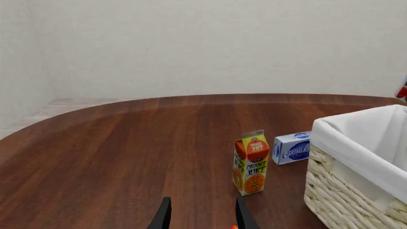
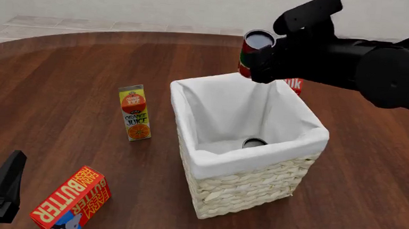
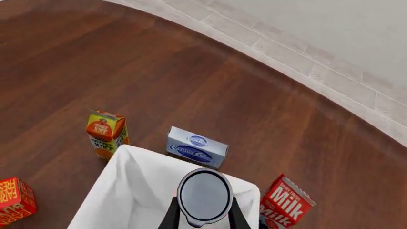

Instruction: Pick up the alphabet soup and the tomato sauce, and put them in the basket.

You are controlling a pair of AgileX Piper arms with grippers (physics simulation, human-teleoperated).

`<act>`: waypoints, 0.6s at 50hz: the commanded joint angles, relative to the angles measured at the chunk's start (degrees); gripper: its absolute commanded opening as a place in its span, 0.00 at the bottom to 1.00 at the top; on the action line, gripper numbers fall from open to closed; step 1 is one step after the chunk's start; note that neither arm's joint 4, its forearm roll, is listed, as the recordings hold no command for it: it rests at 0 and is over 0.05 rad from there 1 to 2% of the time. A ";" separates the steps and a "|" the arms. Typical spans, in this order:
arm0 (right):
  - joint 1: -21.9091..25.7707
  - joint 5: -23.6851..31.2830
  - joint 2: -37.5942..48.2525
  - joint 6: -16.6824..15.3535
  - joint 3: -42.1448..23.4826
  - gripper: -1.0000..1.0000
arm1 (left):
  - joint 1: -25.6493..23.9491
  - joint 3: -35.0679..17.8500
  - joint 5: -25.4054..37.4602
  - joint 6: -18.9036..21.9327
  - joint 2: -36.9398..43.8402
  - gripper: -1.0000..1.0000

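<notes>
Right gripper (image 2: 262, 62) clamps small cylindrical red tomato sauce can (image 2: 253, 53) w/ green label patch & dark top, upright, held above far rim of tall pale woven wicker basket (image 2: 242, 188) w/ white cloth lining. Small can w/ silvery top, prob. the alphabet soup (image 2: 255, 143), lies at basket bottom; label hidden. Left gripper (image 1: 200, 217) low near table's near-left, fingers (image 1: 163, 214) apart, nothing between. Orange juice carton (image 2: 134, 113) stands left of basket; red butter box (image 2: 70, 199) lies near-left. Blue-white cream cheese box (image 3: 196, 147) & red milk carton (image 3: 286, 200) sit beyond basket.

front overhead, wrists forward and downward, sharing basket (image 2: 257, 181)
</notes>
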 commanded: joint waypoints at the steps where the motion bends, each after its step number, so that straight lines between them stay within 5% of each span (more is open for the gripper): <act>1: 1.01 1.42 0.65 0.69 -0.60 0.00 | 0.00 0.00 0.00 0.00 0.00 1.00; 30: 3.27 2.71 2.22 0.57 0.88 0.00 | 0.00 0.00 0.00 0.00 0.00 1.00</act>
